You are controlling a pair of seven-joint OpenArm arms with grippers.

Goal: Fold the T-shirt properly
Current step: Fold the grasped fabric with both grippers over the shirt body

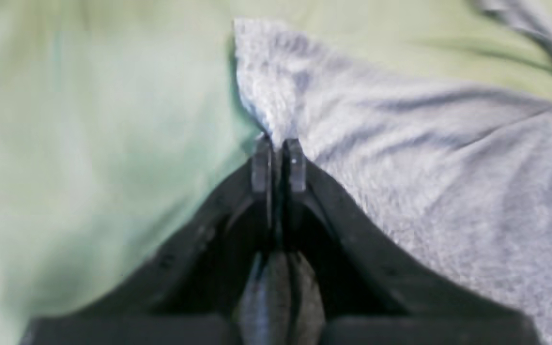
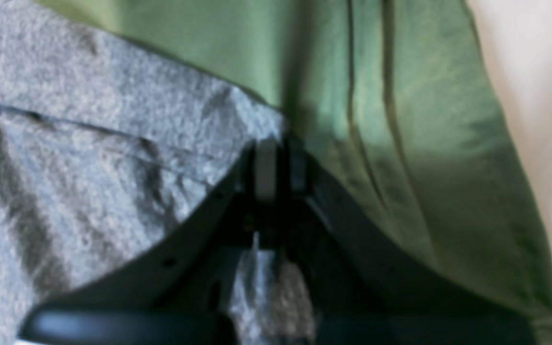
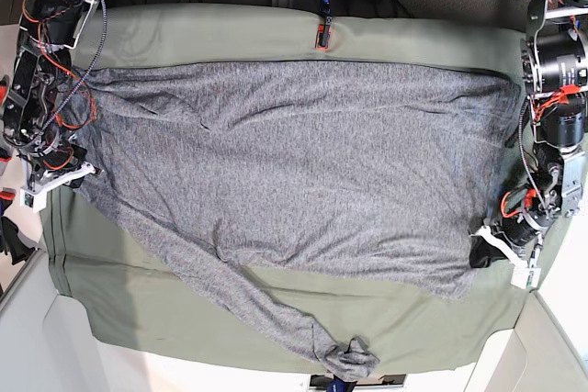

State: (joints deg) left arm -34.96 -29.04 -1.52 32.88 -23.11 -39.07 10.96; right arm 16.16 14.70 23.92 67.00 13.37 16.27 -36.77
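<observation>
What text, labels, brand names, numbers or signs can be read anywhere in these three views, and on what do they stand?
No readable text in any view.
T-shirt: plain speckled grey knit, no print or tag showing.
Green table cloth: plain, unmarked.
Small red-and-black item at the table's far edge: too small to tell whether it carries any marking.
Left end effector and right end effector: black, blurred, no lettering visible.
</observation>
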